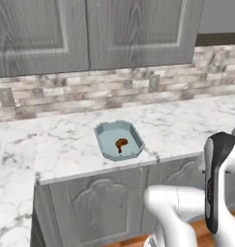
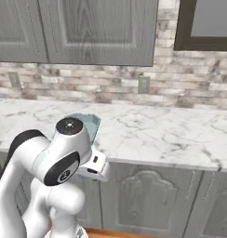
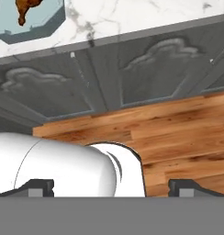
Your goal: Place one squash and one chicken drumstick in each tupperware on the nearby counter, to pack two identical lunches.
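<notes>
Left base view. Counter (image 1: 187, 128): white marble top with grey veins, over grey panelled cabinets (image 1: 114, 202). Pale blue-teal octagonal tupperware (image 1: 106, 139): stands on the counter near its front edge, upright, clear of the wall. Chicken drumstick (image 1: 121, 143), the small reddish-brown one: lies inside this tupperware, on its floor, right of centre. Backsplash (image 1: 114, 89): brick-pattern stone tile in beige and grey, with a wall outlet (image 1: 6, 97) at far left and another nearer the middle. Upper cabinets (image 1: 90, 29): grey wood-grain doors. Robot arm (image 1: 220, 183): white with dark joints, at lower right, in front of and below the counter edge.

Right base view. Same counter (image 2: 171, 130) runs across the picture. The arm (image 2: 55, 162) stands at lower left; its round joint covers most of the tupperware (image 2: 90, 123), of which a pale blue corner shows just behind it. A dark-framed window (image 2: 203, 23) sits at upper right above the backsplash.

Hand view. Gripper (image 3: 111, 188): the two dark finger tips stand at the bottom edge, far apart, jaws spread wide with nothing between them. Beyond them lie a wooden plank floor (image 3: 178, 133) and the grey cabinet fronts (image 3: 155, 69). The tupperware (image 3: 45, 23) shows at the upper left corner on the counter's edge (image 3: 132, 18), with the drumstick (image 3: 27, 7) in it, partly cut off by the frame.
</notes>
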